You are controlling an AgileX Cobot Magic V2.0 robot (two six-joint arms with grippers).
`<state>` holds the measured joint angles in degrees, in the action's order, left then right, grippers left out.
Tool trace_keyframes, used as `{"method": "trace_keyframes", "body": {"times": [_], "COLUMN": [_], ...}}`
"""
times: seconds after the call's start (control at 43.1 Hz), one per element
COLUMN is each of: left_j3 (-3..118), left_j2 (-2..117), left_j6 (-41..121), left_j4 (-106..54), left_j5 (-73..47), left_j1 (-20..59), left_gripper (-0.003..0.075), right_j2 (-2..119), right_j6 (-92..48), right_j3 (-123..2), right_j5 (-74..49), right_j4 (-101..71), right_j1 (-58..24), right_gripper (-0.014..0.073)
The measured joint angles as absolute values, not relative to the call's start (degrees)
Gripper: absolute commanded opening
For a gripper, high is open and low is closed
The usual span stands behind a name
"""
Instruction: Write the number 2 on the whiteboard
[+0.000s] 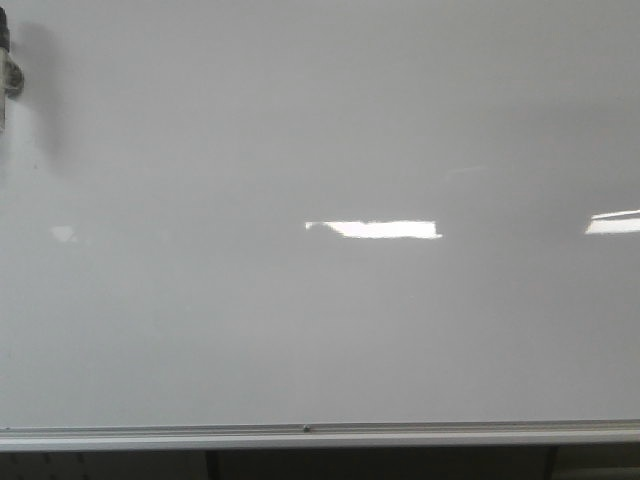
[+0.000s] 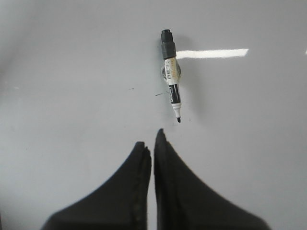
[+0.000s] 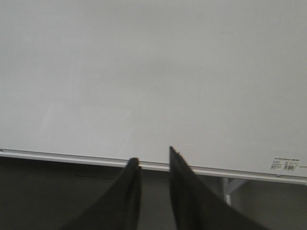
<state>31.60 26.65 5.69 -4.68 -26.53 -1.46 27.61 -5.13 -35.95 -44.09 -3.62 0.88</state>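
Whiteboard (image 1: 320,330) filling the front view, no digit showing on it, marker (image 2: 171,74) sticking to the board (tip bare), left gripper (image 2: 152,143) facing it with fingers together, right gripper (image 3: 153,160) hanging narrowly parted near the frame.

The large white-grey whiteboard (image 1: 320,330) has a smooth, glossy face that throws back bright patches of light, and a brushed silver aluminium frame strip (image 1: 300,436) with a dull metallic sheen runs along its lower edge. The black-capped marker pen (image 2: 171,72) seen in the left wrist view looks like smooth plastic, with a printed paper-like label around its white barrel. The black fingers (image 2: 182,191) of the left tool look matt, with a finely ribbed inner edge.
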Motion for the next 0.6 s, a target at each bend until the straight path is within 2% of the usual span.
{"method": "trace_keyframes", "body": {"times": [0.07, 0.116, 0.209, 0.603], "left_j3": [31.5, 31.5, 31.5, 34.96], "left_j2": [27.19, 27.66, 29.06, 41.57], "left_j6": [5.69, 5.69, 5.69, 5.69], "left_j4": [-4.68, -4.68, -4.46, -3.99], "left_j5": [-26.63, -26.63, -26.64, -27.91], "left_j1": [-1.46, -1.46, -1.46, 0.83], "left_gripper": [0.032, 0.0417, 0.0535, 0.0547], "right_j2": [27.61, 27.61, 27.61, 27.61], "right_j6": [-5.23, -5.21, -5.21, -5.25], "right_j3": [-35.95, -35.95, -35.95, -35.95], "right_j5": [-44.09, -44.09, -44.21, -44.21], "right_j4": [-3.62, -3.62, -3.62, -3.62], "right_j1": [0.88, 0.88, 0.88, 0.88], "right_gripper": [0.0452, 0.046, 0.0458, 0.0458]}}
